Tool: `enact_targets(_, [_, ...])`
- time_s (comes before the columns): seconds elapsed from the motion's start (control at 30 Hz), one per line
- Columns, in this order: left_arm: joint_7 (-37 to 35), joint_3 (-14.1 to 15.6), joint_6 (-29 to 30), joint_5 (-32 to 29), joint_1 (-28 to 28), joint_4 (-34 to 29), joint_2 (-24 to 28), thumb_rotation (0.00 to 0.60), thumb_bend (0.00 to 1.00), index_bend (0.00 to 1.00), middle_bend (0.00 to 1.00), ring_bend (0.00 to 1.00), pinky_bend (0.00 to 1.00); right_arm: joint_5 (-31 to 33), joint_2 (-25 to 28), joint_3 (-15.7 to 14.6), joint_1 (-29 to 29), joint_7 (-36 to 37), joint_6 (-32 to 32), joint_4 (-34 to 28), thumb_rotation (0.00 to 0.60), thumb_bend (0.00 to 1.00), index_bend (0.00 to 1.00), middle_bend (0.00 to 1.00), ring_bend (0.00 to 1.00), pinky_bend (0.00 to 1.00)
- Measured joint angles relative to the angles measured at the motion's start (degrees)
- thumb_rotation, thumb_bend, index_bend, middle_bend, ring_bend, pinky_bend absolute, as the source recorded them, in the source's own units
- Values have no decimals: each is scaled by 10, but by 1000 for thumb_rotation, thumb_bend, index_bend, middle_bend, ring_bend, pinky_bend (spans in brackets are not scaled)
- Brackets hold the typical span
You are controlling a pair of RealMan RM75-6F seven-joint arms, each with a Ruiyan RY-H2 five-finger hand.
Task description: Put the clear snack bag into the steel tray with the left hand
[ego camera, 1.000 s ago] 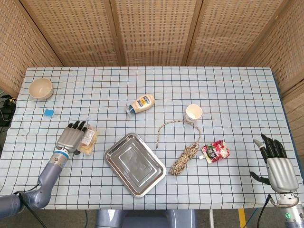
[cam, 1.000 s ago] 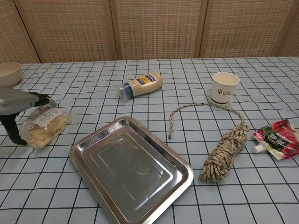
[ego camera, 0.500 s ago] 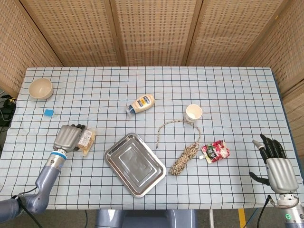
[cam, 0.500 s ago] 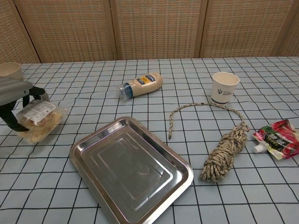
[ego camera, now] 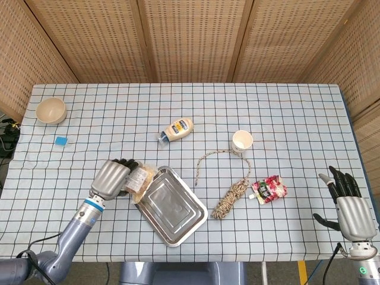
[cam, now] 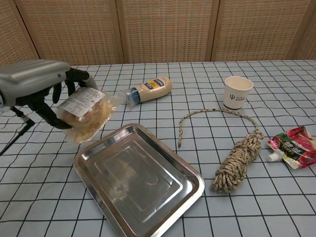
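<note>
My left hand grips the clear snack bag, which holds pale yellow snacks and has a white label. The bag hangs in the air, tilted, over the left edge of the steel tray. Nothing lies in the tray. My right hand stays at the table's right front corner, fingers spread, holding nothing; the chest view does not show it.
A mayonnaise bottle lies behind the tray. A paper cup, a coiled rope and a red pouch sit to the tray's right. A beige bowl and small blue block are far left.
My left hand lifted the snack bag off the table and carried it rightward to the tray's left edge. The right hand has hardly moved.
</note>
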Motion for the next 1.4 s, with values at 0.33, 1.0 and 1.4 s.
enact_targets(0.33, [95,26,-21,-34,-21,-15,-66,600,124,0,0,0,2,1,3,2,-2,10,4,1,600,75,167,0,0,0])
enact_targets(1.0, [-28,68,135,69,90,13,47,600,123,0,0,0,0,16,-9,4,3,-20,-11,13,600,76,162,0,0,0])
enact_targets(1.4, [-148,107,272,129,230,102,105,600,122,0,0,0,0,6,-20,2,6,-42,-7,16,600,75,142,0,0,0])
